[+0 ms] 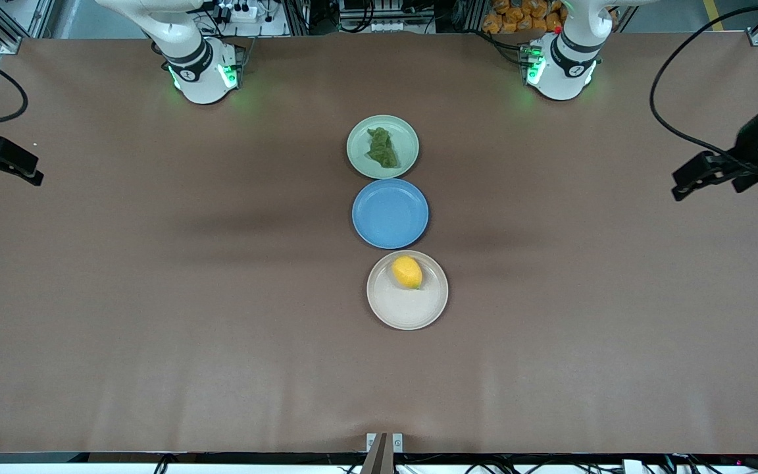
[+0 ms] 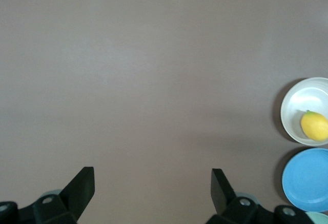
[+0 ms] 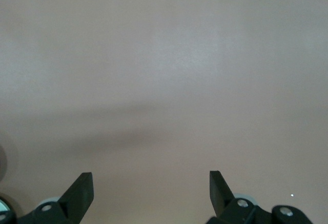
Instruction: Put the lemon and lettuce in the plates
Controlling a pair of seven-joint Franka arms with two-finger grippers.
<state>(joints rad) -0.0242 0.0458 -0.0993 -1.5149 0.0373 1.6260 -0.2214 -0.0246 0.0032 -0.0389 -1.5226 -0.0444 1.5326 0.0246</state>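
The lemon [image 1: 406, 272] lies in the cream-beige plate [image 1: 405, 311], the plate nearest the front camera. The lettuce [image 1: 382, 148] rests in the pale green plate [image 1: 360, 149], nearest the arms' bases. In the left wrist view the lemon [image 2: 314, 125] shows in the cream plate [image 2: 291, 107]. My left gripper [image 1: 682, 184] hangs open over bare table at the left arm's end, well away from the plates, and is also in its own wrist view [image 2: 152, 183]. Over the right arm's end, my right gripper [image 1: 35, 172] stands open and empty; its wrist view [image 3: 151, 185] holds table and a sliver of the pale green plate.
An empty blue plate [image 1: 390, 213] sits between the two filled plates, almost touching each; the three form a line down the table's middle. The blue plate [image 2: 307, 180] also shows in the left wrist view. Brown table [image 1: 155, 296] spreads wide toward both ends.
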